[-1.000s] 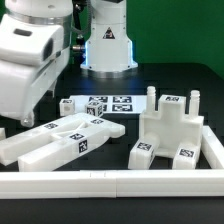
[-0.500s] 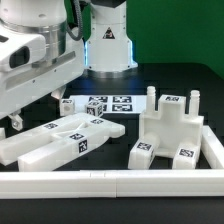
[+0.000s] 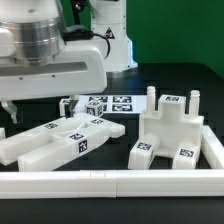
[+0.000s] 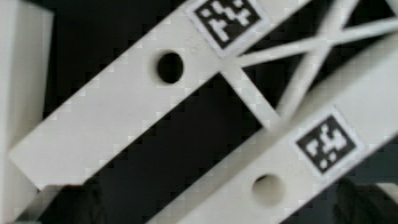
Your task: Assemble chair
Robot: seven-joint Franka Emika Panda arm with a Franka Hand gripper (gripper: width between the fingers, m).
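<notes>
The chair lies in loose white tagged parts. Two flat slabs [image 3: 62,140], joined as one frame, lie at the exterior view's left. A small cube [image 3: 97,108] stands behind them. A chunky seat piece with two upright pegs [image 3: 175,122] stands at the right, with two short legs jutting forward from it. My gripper [image 3: 35,108] hangs just above the left slabs, both fingers showing below the arm's white hand [image 3: 50,72]. In the wrist view, slats with round holes [image 4: 169,67] and tags fill the picture. The gripper [image 4: 222,212] is open and holds nothing; two dark fingertips show at the edge.
The marker board [image 3: 120,102] lies flat behind the cube. A long plain white rail [image 3: 110,181] runs along the front and turns up the right side [image 3: 214,150]. The arm's base [image 3: 105,40] stands at the back.
The arm has swung towards the exterior view's right and turned, so the hand now lies level over the left slabs. The parts have not moved.
</notes>
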